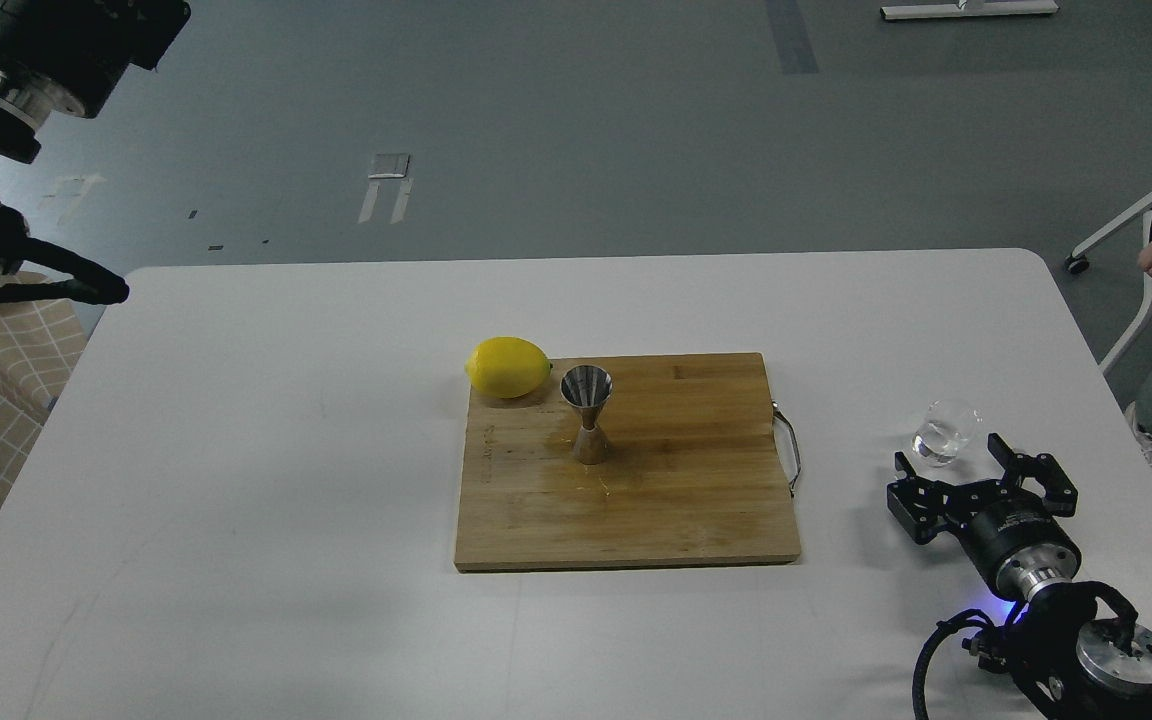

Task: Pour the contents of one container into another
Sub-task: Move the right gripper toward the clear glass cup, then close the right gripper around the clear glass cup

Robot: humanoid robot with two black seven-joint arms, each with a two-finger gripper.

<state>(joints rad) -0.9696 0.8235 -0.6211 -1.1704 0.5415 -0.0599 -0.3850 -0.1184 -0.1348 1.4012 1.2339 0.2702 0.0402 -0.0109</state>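
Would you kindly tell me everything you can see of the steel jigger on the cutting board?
The jigger is a small, shiny, steel-looking measure shaped like an hourglass: two cones joined at a narrow waist, the wider cone uppermost with its mouth open. It stands upright on the wooden cutting board, in the far left part, just right of the lemon, apparently without touching it. Whether it holds any liquid cannot be told. Neither gripper is near it.

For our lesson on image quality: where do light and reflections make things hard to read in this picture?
Head view: the clear glass nearly blends into the white table, shown mainly by highlights; the steel jigger mirrors its surroundings; the board carries a soft sheen; shadows are faint; the left end effector is a dark silhouette.
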